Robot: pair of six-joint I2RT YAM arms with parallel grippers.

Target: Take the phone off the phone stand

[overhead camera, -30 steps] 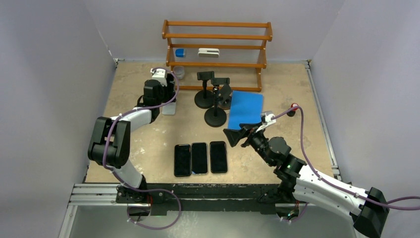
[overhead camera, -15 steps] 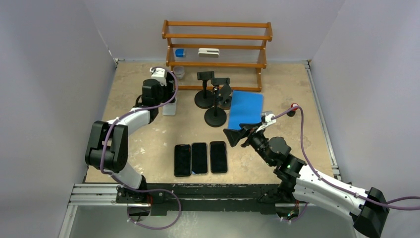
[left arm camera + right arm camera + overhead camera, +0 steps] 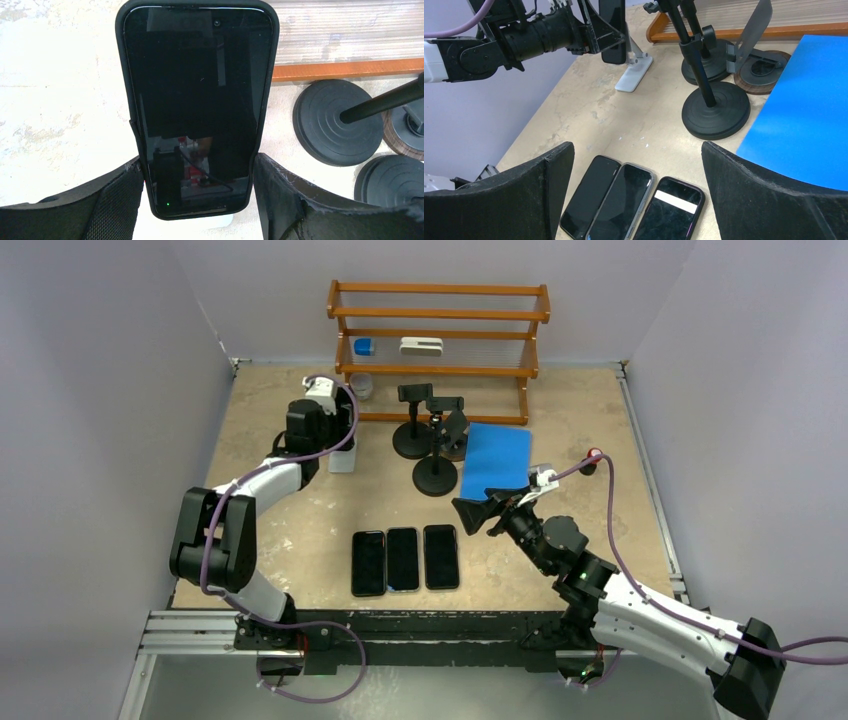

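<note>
Between left gripper [image 3: 198, 167] fingers: phone [image 3: 197, 90] upright | jaws apparently clamping its edges

lit brightly and evenly from overhead; throws soft, short shadows beside the stand bases [image 3: 715, 111]. overexposes the tabletop [image 3: 60, 90] to near white in the left wrist view, mirrors dim reflections in the phone [image 3: 197, 100] screen.
</note>
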